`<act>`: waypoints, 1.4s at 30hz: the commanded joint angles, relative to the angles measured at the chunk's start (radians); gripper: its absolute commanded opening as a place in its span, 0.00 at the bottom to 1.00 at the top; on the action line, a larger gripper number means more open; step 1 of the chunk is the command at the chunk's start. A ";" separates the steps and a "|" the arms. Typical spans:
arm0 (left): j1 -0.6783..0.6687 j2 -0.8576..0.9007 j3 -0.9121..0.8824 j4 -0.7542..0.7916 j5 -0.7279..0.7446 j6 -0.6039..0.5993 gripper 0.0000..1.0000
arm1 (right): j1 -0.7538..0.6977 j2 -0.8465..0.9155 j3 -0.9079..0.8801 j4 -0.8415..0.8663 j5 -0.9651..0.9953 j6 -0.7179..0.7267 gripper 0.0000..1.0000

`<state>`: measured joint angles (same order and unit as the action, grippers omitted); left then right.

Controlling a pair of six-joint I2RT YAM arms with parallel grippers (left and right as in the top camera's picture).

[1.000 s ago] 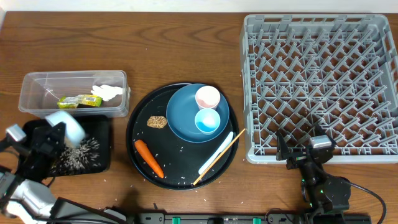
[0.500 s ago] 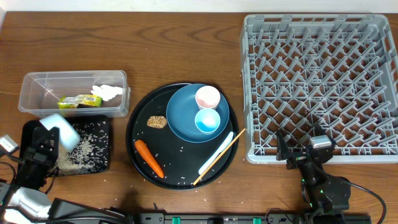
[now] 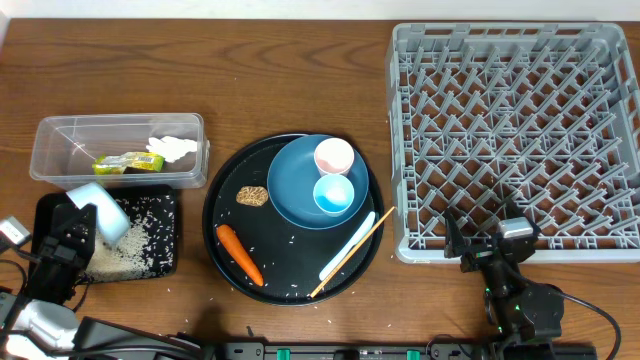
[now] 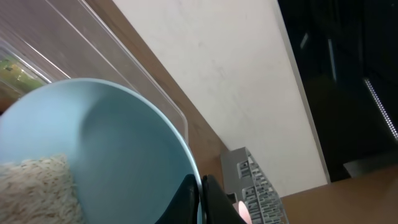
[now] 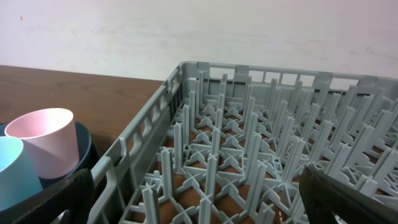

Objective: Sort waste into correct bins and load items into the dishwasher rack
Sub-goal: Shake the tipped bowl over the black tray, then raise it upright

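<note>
My left gripper (image 3: 72,238) is shut on the rim of the pale-blue bowl (image 3: 100,208), which tilts over the shallow black tray (image 3: 172,262). Rice (image 3: 128,240) lies in that tray, and some still clings inside the bowl (image 4: 93,155), where my left gripper (image 4: 200,200) pinches the edge. The clear tub (image 3: 45,135) holds the wrapper (image 3: 128,162) and tissue (image 3: 172,148). My right gripper (image 3: 484,240) stands open at the front edge of the dishwasher rack (image 3: 515,130), with only rack pegs (image 5: 249,143) between the jaws of my right gripper (image 5: 196,199).
The round black tray (image 3: 290,285) carries the dark-blue plate (image 3: 295,195) with a pink cup (image 3: 334,156) and blue cup (image 3: 333,194), a carrot (image 3: 240,254), a brown lump (image 3: 252,196), chopsticks (image 3: 362,240) and a white utensil (image 3: 340,255).
The left arm has moved only slightly with the bowl. Rice now lies piled and spread in the black tray. The right arm has not moved.
</note>
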<state>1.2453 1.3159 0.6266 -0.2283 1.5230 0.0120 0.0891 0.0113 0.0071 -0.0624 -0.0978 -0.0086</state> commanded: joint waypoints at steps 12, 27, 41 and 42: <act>-0.005 0.024 -0.010 0.053 -0.073 -0.122 0.06 | 0.003 -0.002 -0.002 -0.002 -0.008 -0.007 0.99; -0.009 -0.172 -0.018 0.073 -0.127 -0.359 0.06 | 0.003 -0.002 -0.002 -0.002 -0.008 -0.007 0.99; 0.031 0.004 -0.105 0.217 -0.079 -0.357 0.06 | 0.003 -0.002 -0.002 -0.002 -0.008 -0.007 0.99; 0.031 0.010 -0.106 0.175 -0.141 -0.383 0.06 | 0.003 -0.002 -0.002 -0.002 -0.008 -0.007 0.99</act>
<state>1.2636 1.3190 0.5129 -0.0330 1.4296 -0.3450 0.0891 0.0113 0.0071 -0.0624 -0.0982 -0.0086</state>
